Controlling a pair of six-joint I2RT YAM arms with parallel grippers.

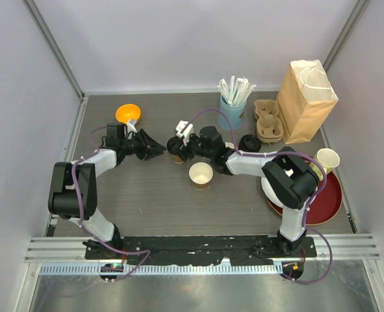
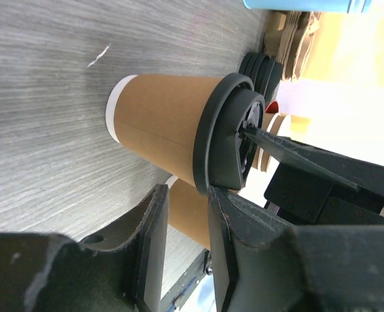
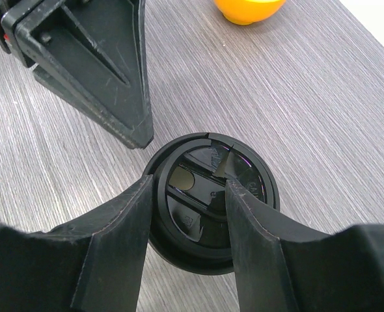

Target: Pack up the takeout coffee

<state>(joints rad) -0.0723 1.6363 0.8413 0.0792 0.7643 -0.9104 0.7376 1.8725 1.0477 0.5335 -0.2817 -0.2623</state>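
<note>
Two arms meet at one lidded cup near the middle of the table. Top external view: the left gripper (image 1: 158, 149) points rightward, its tip just beside the lidded kraft cup (image 1: 177, 157), while the right gripper (image 1: 178, 145) reaches in from the right and sits over that cup's top. An open kraft cup (image 1: 200, 174), white inside and lidless, stands just beside it on the near right. Farther back are an orange bowl (image 1: 128, 114), a light-blue cup of straws (image 1: 233, 112), a cardboard cup carrier (image 1: 267, 121), a brown paper bag (image 1: 306, 101) and a stack of black lids (image 1: 249, 143). A pale yellow cup (image 1: 328, 159) stands at the edge of a red tray (image 1: 332, 198) on the right. Left wrist view: the camera is rolled, so the lidded kraft cup (image 2: 159, 127) appears sideways against the table (image 2: 42, 130); its black lid (image 2: 211, 140) is seated on the rim. The left fingers (image 2: 154, 240) stand narrowly apart and clasp nothing, their tips just short of the cup. One of the right fingers (image 2: 289, 153) touches the lid's top. Right wrist view: the right fingers (image 3: 123, 240) are part-way open and spread over the lid's top within its rim, clasping nothing. Whether they press on it cannot be told. The left gripper's tip lies just beside the lid, apart from it.
</note>
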